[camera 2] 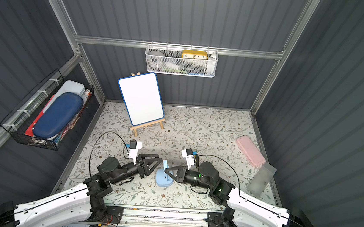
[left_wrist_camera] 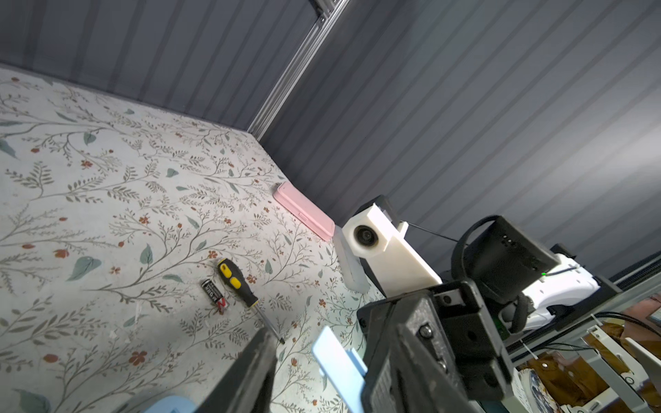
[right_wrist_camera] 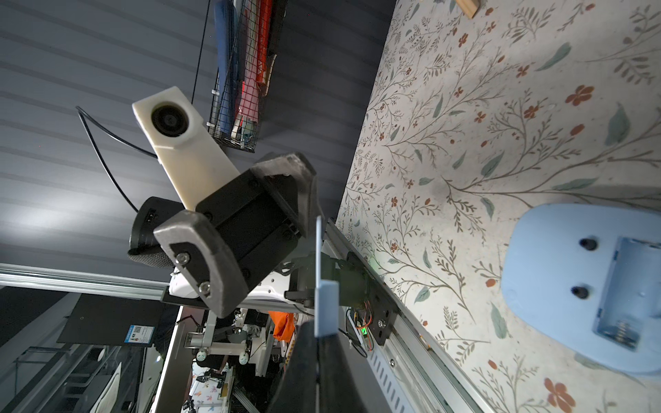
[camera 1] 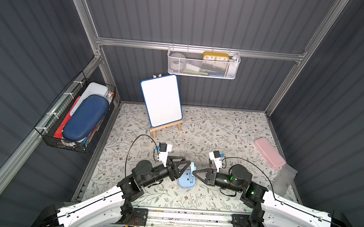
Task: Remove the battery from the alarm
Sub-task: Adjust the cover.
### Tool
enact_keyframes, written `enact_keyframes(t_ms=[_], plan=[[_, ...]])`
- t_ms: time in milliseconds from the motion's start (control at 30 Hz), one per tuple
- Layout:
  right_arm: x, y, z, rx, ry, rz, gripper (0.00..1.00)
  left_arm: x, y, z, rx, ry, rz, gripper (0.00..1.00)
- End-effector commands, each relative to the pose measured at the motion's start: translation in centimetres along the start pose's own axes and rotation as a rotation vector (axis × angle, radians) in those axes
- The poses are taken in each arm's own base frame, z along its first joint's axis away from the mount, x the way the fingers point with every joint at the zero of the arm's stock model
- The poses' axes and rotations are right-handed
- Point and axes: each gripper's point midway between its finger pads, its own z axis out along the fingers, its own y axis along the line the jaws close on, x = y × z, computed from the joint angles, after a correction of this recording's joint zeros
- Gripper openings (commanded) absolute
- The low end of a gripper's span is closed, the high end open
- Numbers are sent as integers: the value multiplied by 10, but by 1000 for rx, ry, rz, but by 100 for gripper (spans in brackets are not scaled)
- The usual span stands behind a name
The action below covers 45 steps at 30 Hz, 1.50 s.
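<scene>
Well, in both top views the alarm [camera 1: 185,181] lies face down on the flowery surface [camera 1: 231,131], near the middle of its front edge. The two grippers meet just above it. The right gripper [camera 1: 194,172] pinches a thin blue lid [camera 1: 192,167]. The left gripper [camera 1: 186,164] has its jaws apart just short of the other end of that lid. The battery is too small to pick out here.

From the left wrist, the battery [left_wrist_camera: 214,291] lies flat on the surface, just beside the handle of a screwdriver [left_wrist_camera: 236,282]. It is well apart from the alarm, so I think it is already out. A pink case [left_wrist_camera: 304,211] lies farther off, by the right edge. The lid stands just beyond the left gripper's wide jaws, not yet between them.

From the right wrist, the alarm's back faces up and its battery slot [right_wrist_camera: 622,296] is open. I see only metal springs in it. The right gripper holds the lid by one end, pressed tight.

My guess is that the main job is done and the lid is being passed from the right gripper to the left. Next, the left jaws need to close squarely on the thin lid before the right lets go, or it may slip and fall.
</scene>
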Motion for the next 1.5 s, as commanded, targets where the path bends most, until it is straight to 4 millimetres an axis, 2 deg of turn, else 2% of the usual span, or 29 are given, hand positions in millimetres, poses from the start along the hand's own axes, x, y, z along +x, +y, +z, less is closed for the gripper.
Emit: enact_keyframes(t_ms=[0, 167, 233, 567, 700, 900, 1467], plan=[[-4, 4, -1, -28, -14, 2, 0, 8, -7, 0, 65, 25, 2, 56], [-8, 11, 0, -57, -29, 10, 0, 27, -10, 17, 125, 139, 15, 51], [-10, 14, 0, -63, -30, 3, 0, 27, -10, 19, 140, 142, 18, 49], [-8, 12, 3, -61, -17, 16, 0, 18, -13, 16, 181, 101, 12, 49], [-9, 12, 3, -59, -24, 11, 0, 21, -19, 17, 226, 125, 14, 43], [-8, 12, 4, -61, -15, 10, 0, 23, -16, 19, 222, 131, 11, 31], [-7, 11, 6, -55, -4, 6, 0, 9, -17, 14, 202, 65, 20, 16]])
